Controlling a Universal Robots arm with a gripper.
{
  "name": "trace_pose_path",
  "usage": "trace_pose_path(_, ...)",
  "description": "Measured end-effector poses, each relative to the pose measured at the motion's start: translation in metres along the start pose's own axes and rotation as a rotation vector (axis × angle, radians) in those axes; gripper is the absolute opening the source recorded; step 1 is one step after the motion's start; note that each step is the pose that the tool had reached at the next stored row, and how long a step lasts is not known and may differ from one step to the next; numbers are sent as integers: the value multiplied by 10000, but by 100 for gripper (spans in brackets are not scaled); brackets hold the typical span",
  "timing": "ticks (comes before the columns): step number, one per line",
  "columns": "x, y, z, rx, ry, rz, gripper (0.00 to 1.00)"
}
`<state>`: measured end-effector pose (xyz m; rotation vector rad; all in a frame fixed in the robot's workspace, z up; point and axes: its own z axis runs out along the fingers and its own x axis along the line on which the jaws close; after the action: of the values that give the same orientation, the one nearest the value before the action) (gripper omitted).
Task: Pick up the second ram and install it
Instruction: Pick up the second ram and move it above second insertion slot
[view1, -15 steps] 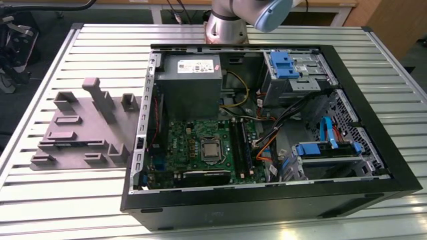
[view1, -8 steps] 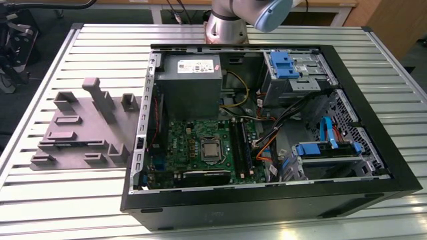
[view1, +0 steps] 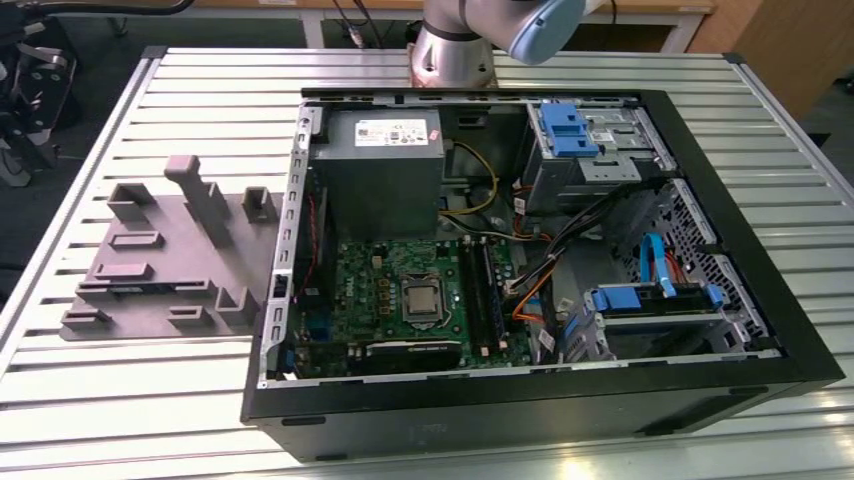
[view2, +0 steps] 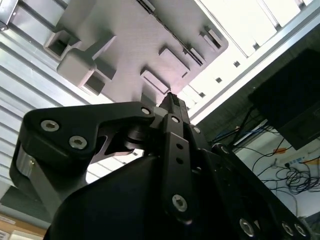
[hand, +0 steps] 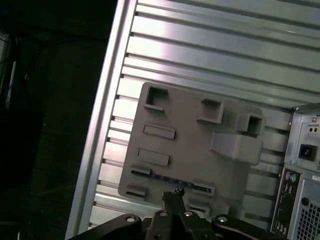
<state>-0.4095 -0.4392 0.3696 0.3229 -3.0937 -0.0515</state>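
Tool: in both wrist views the tool (hand: 172, 192) (view2: 171, 99) has its fingers pressed together with nothing between them; its body is cut off by the frame.
Ram: the ram (hand: 167, 178) lies flat along one rim of the fixture, between two small brackets. In the first wrist view it shows as a thin dark strip just past the fingertips, with a gap between them. In the exterior view it is a faint dark line (view1: 147, 289) that is hard to make out.
Fixture: the grey fixture (view1: 174, 260) sits on the surface (view1: 200, 90) near its edge at the exterior view's left, just beside the case.
Case: the open case (view1: 534, 410) fills the middle of the surface, with the green board (view1: 360, 290) inside.
Sockets: the black sockets (view1: 483, 290) are too small to tell whether any is filled.
Arm: the arm (view1: 454, 50) stands at the far edge of the surface and is cut off at the top of the exterior view.
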Motion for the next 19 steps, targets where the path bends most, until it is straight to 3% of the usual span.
trace_pose_path(11, 0, -1, 18, 49, 47, -1669, 11)
trace_pose_path(19, 0, -1, 23, 75, 73, -2577, 11)
